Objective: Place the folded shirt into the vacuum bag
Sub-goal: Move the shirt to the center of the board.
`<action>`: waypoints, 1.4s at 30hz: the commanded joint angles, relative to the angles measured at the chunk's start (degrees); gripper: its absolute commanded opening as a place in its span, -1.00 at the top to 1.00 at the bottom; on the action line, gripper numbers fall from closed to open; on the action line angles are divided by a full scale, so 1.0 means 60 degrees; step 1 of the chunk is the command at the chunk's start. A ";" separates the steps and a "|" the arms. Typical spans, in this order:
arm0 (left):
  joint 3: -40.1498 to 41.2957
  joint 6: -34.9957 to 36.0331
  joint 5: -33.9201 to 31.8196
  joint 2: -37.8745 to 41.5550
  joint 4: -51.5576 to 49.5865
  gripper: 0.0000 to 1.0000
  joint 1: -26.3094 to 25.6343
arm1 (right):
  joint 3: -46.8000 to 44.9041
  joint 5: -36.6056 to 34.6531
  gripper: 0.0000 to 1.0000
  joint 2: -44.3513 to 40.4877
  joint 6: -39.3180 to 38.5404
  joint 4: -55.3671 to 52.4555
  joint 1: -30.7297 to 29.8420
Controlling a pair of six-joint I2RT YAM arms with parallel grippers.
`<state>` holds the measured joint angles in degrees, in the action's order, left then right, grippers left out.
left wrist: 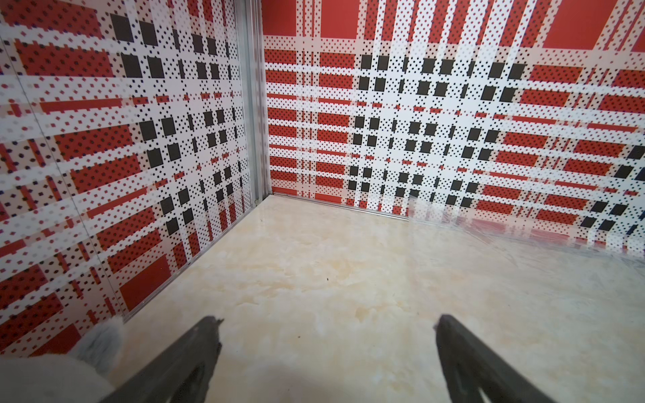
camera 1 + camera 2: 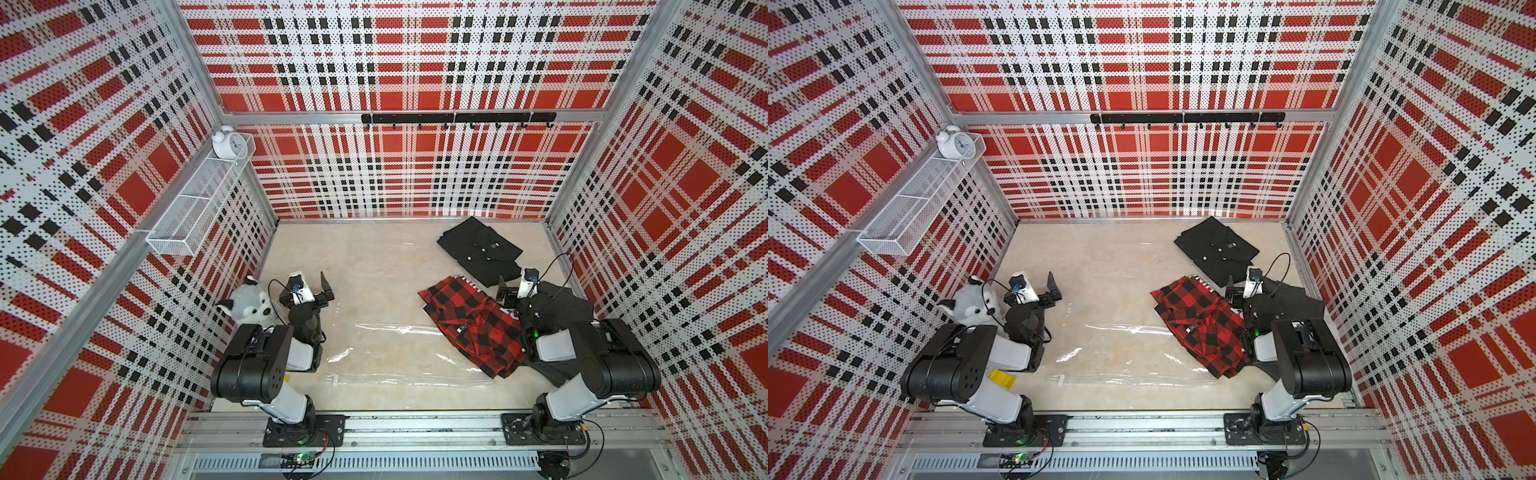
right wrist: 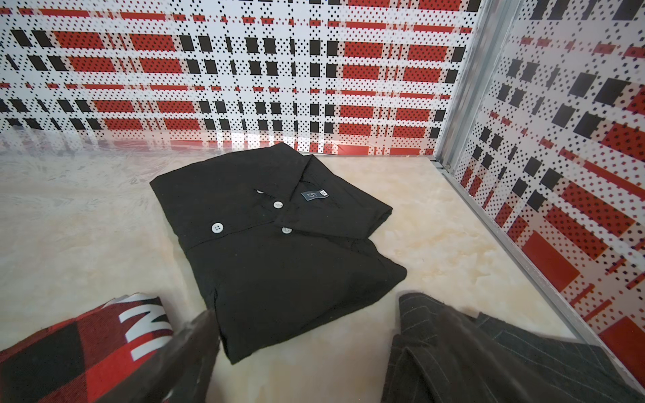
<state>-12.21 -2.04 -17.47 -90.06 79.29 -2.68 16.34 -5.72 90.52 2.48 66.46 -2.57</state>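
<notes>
- The left gripper (image 1: pixel 328 324) hung over the table (image 1: pixel 314 261) with its jaws wide apart and empty. The vacuum bag (image 2: pixel 382 349) lay flat to its right.
- The right gripper (image 3: pixel 307 310) was equally spread and held nothing. The folded black shirt (image 3: pixel 279 251) lay just ahead of its fingertips.
- A red checked shirt (image 2: pixel 469 320) lay beside it, overlapping the bag's edge; whether inside, I couldn't tell.
- Judged: no shirt was lifted, so nearly everything remained.

You are getting bright, even light from above, with shadows falling soft. Glare is streaking the vacuum bag (image 2: pixel 382 330) in both top views, where the walls (image 2: pixel 83 166) are bowing outward at the edges. The right gripper (image 3: pixel 312 314) is showing blurred close to its lens.
</notes>
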 commanded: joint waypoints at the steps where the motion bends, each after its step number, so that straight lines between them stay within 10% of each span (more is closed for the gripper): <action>1: 0.0046 0.0084 -0.0076 -0.0072 0.0248 -0.97 -0.0046 | 0.0060 0.0080 -0.99 -0.0106 -0.0026 -0.0060 0.0001; 7: 0.0042 -0.0008 0.0015 -0.0048 0.0209 -0.97 0.0060 | 0.0033 0.0061 -0.99 -0.0108 -0.0040 -0.0011 0.0000; 14: 0.1409 0.0621 -0.2279 0.0205 0.2931 -0.97 -0.0924 | -0.0067 -0.0966 -0.99 -0.1789 0.0215 -0.1257 -0.0085; 17: 0.1165 0.1690 -0.4975 0.1187 0.2473 -0.97 -0.2374 | -0.0527 -0.1598 -1.00 -0.2825 0.0334 -0.1168 -0.0207; 26: -0.0134 0.4976 -0.6160 0.3353 0.1254 -0.97 -0.5304 | 0.1056 -0.0941 -1.00 -0.6529 0.2526 -0.6879 -0.0296; 30: -0.2078 0.2648 -0.5505 0.4681 -0.3979 -0.97 -0.6057 | 0.1584 -0.0199 -1.00 -0.6840 0.2604 -0.7857 -0.0319; 33: -0.3202 0.0457 -0.3029 0.5230 -0.7203 -0.97 -0.5356 | 0.2024 0.0263 -0.99 -0.6488 0.2737 -0.8308 -0.0326; 37: -0.3015 0.0394 -0.1912 0.5782 -0.7588 -0.97 -0.5193 | 0.2892 0.0476 -1.00 -0.5694 0.3583 -0.9454 -0.0020; 42: -0.2248 -0.1034 -0.2313 0.6150 -0.7011 -0.97 -0.4787 | 0.2331 0.3541 -0.99 -0.5160 0.5097 -0.8007 0.1328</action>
<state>-27.46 -1.21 -34.22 -53.89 40.42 -33.52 31.53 4.21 57.82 25.61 16.03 2.00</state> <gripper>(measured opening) 0.984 0.998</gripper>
